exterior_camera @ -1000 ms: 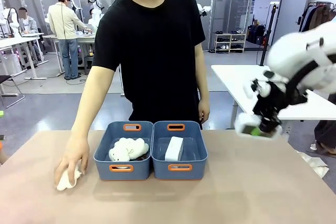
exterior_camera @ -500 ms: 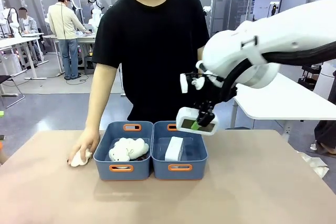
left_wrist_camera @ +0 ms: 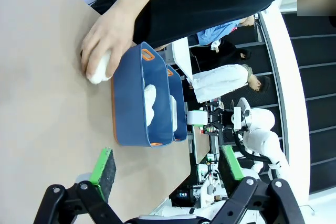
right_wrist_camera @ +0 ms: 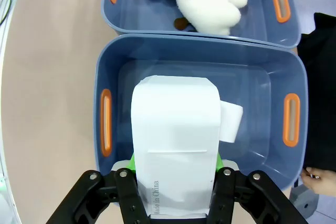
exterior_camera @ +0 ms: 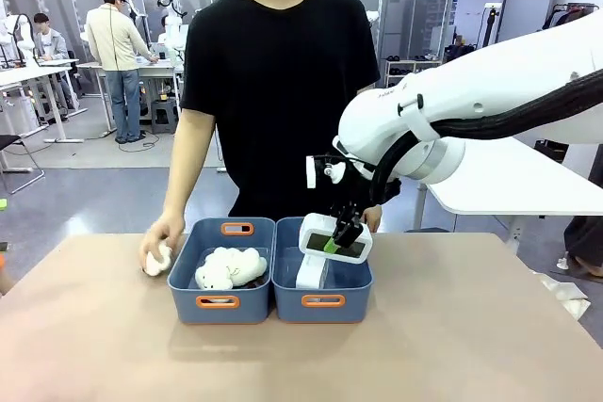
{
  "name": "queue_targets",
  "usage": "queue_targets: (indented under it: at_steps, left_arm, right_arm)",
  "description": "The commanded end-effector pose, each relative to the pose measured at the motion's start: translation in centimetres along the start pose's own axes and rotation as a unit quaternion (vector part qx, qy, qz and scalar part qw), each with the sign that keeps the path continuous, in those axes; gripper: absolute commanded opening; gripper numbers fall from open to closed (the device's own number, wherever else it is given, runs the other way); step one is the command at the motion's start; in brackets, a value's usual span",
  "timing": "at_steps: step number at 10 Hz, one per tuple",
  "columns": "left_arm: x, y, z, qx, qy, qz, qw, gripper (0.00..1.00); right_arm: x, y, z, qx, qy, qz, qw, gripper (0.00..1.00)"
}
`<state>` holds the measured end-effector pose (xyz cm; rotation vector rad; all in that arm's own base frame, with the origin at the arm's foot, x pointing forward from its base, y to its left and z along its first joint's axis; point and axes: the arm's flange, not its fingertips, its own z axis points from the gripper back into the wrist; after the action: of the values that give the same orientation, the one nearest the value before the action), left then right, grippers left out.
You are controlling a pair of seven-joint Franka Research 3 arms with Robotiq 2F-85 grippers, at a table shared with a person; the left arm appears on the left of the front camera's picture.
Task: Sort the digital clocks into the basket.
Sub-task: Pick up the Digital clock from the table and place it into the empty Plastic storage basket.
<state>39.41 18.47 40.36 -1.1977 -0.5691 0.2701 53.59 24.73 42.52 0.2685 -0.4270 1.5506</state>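
A white, round-cornered clock [exterior_camera: 335,237] with a dark display is held clamped in the right gripper [exterior_camera: 336,240] just above the right-hand blue basket [exterior_camera: 323,302], where a second white clock [exterior_camera: 312,268] stands on edge. The left gripper [left_wrist_camera: 167,166] is seen spread wide, holding nothing.

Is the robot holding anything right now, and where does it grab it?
Yes. The right tool grips a white digital clock by its display face and its back near the middle, above the basket. The left tool is open, holding nothing.
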Motion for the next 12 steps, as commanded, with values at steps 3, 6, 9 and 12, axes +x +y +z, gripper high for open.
queue_targets:
  at_steps: [3,6,9,12]
  left_arm:
    - [0.0,-0.1,0.1,-0.005,-0.001,0.0,1.0,1.0]
    - [0.0,-0.1,0.1,-0.005,-0.001,0.0,1.0,1.0]
    - [0.0,-0.1,0.1,-0.005,-0.001,0.0,1.0,1.0]
    - [0.0,-0.1,0.1,-0.005,-0.001,0.0,1.0,1.0]
  right_arm:
    - [0.3,0.1,-0.9,-0.003,0.002,-0.017,1.0,0.76]
    - [-0.3,0.2,-0.4,-0.005,0.006,-0.018,1.0,1.0]
    - [-1.2,0.9,1.2,0.001,-0.01,-0.016,1.0,1.0]
    - [-0.6,-0.2,0.0,-0.002,0.0,-0.01,1.0,1.0]
